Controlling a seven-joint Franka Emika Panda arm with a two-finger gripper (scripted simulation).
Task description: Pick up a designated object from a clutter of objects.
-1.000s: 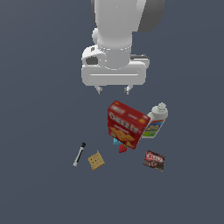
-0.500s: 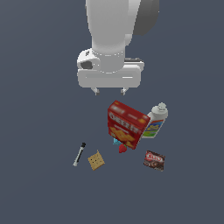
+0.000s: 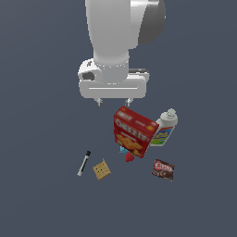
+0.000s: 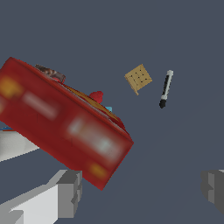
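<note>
Hovering above the clutter, the pincer (image 3: pixel 113 101) hangs over the red cracker box (image 3: pixel 134 130), fingers spread wide and holding nothing. Pen-like stick (image 3: pixel 84 163) (white-grey barrel, black cap end) lies flat on the table (image 3: pixel 41 203), just beside the tan square cracker (image 3: pixel 101 169) on the exterior view's left, apart from the box. White bottle (image 3: pixel 164 127) stands beside the box; dark brown packet (image 3: pixel 163 169) sits below it.

Flat slate-blue floor (image 3: pixel 41 203); even light; walls seemingly none.
</note>
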